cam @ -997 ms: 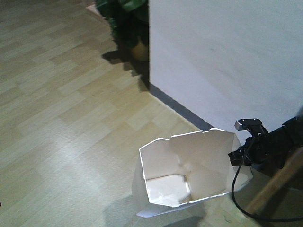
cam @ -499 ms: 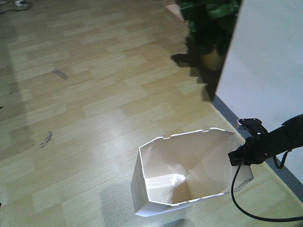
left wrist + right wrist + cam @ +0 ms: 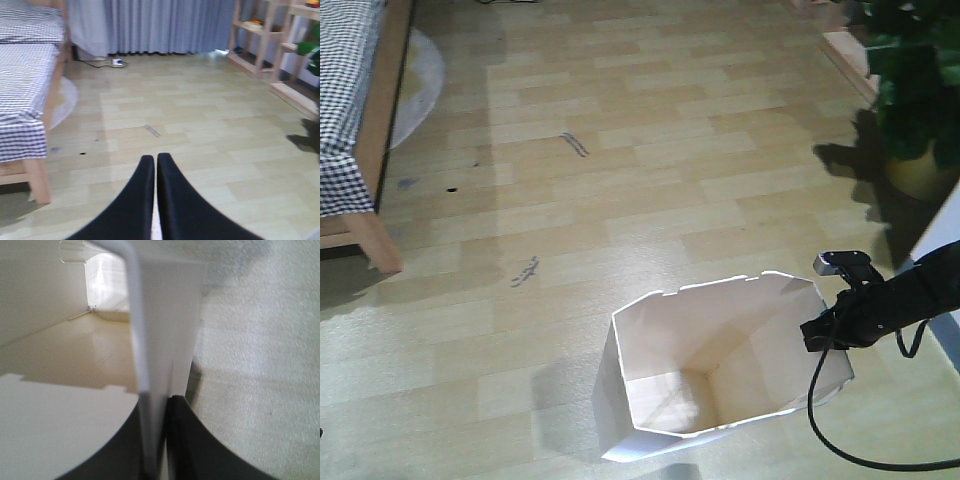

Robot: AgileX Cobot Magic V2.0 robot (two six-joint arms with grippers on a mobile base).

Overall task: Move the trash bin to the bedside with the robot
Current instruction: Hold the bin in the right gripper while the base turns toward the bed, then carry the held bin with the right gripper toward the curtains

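Two black fingers of the right gripper (image 3: pixel 817 331) closed on the right wall of the trash bin (image 3: pixel 720 340), one inside, one outside, right at the rim. Reaching in from the right edge of the front view on a thin black arm (image 3: pixel 895 300), nearly level, small grey-white part (image 3: pixel 844 262) perched on top, black cable (image 3: pixel 823 425) looping down past the bin's corner. Over to the left gripper (image 3: pixel 154 163): fingers pressed together tip to tip, nothing between them, held low and pointing out across the floor (image 3: pixel 640 170). Bin low in the middle of the front view, mouth up, well apart from the bed (image 3: pixel 345 150) off at the upper left; standing or lifted, impossible to tell. Thin white plastic, angular many-sided rim with small notches, walls tapering down to a cream bottom, smooth and slightly glossy. Pale wood-look planks below, a few dark scuffs. Light wooden frame (image 3: pixel 386 90), black-and-white checked bedding (image 3: pixel 342 60) hanging over it. Leafy green plant (image 3: pixel 910 60) in a yellowish pot (image 3: pixel 917 178) at the upper right
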